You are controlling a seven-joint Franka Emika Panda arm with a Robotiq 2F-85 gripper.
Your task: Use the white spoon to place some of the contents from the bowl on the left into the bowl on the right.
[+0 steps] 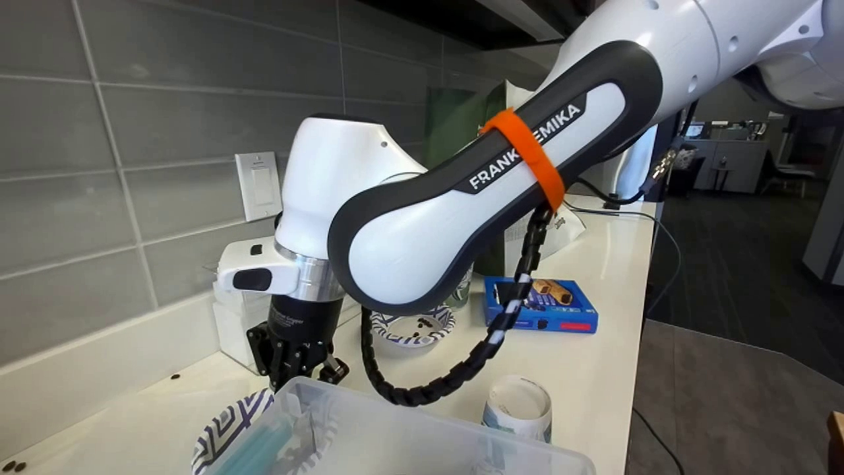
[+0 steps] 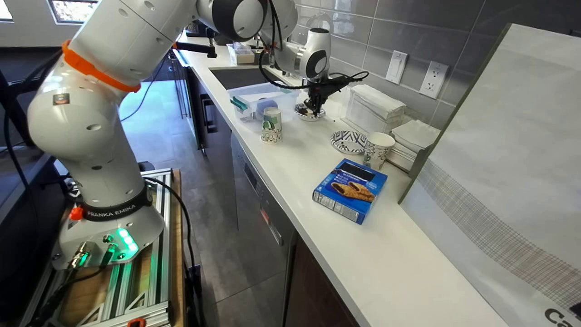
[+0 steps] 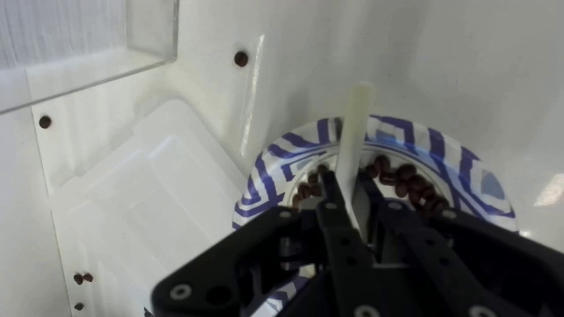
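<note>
My gripper (image 3: 346, 178) is shut on the handle of the white spoon (image 3: 356, 119) in the wrist view. The handle reaches out past the bowl's rim; the spoon's scoop end is hidden behind the fingers. Right below is a blue-patterned white bowl (image 3: 264, 176) with brown beans (image 3: 410, 180) in it. This bowl also shows in both exterior views (image 1: 224, 429) (image 2: 308, 119), with the gripper (image 1: 302, 379) (image 2: 316, 110) just over it. A second patterned bowl (image 1: 412, 340) stands apart, holding a few dark beans; it also shows in an exterior view (image 2: 348, 150).
A clear plastic bin (image 1: 435, 429) stands close beside the near bowl. A paper cup (image 2: 272, 125) and another cup (image 2: 376, 150) stand on the counter. A blue box (image 2: 336, 200) lies near the second bowl. White napkin stacks (image 2: 379, 106) line the wall. Loose beans (image 3: 241, 58) lie around.
</note>
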